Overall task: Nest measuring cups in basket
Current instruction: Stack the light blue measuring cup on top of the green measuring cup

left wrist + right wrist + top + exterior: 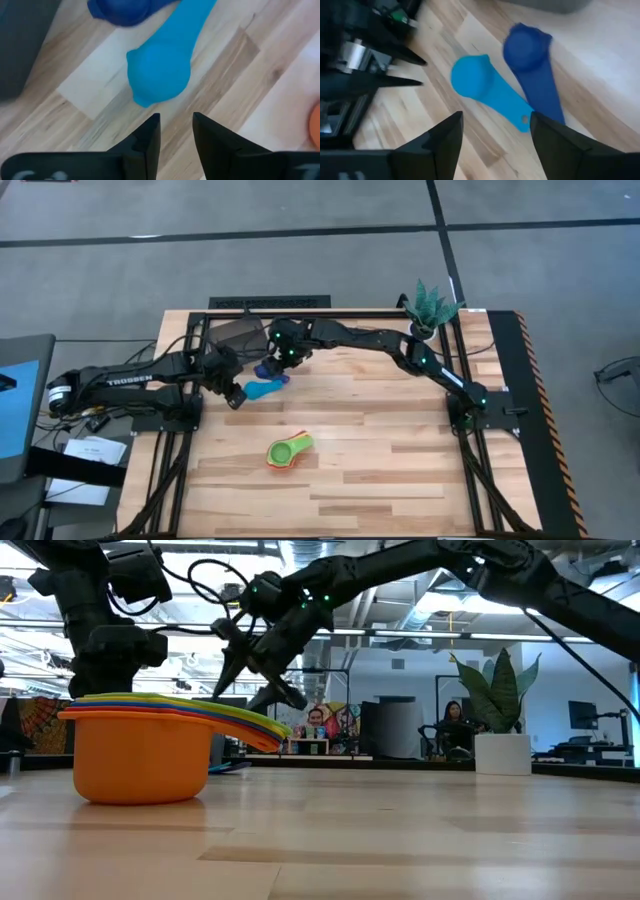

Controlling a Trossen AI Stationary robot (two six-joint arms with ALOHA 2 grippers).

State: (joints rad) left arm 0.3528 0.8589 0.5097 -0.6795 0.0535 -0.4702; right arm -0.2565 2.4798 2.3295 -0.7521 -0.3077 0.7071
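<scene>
Two measuring cups lie face down toward the back-left of the worktop (pixel 400 480): a light blue cup (pixel 264 389) and, just beside it toward the rear, a dark blue cup (pixel 271 369). In the right wrist view their handles run side by side, and whether they touch cannot be told. Nearer the front, well apart from them, sits a nested stack (pixel 289 450) with an orange cup outermost and green innermost; the low view shows yellow and red rims layered between. The basket (pixel 238 333) stands at the back edge, behind the blue cups.

The left end effector (pixel 236 396) hovers just beside the light blue cup, fingers slightly parted and holding nothing. The right end effector (pixel 279 360) hangs above the dark blue cup, fingers spread wide and empty.

The worktop is pale wood planks on a black frame, with a potted plant (pixel 431 307) at its back-right corner. Only the low view shows the room beyond: desks, monitors and a seated person (pixel 453 727).
</scene>
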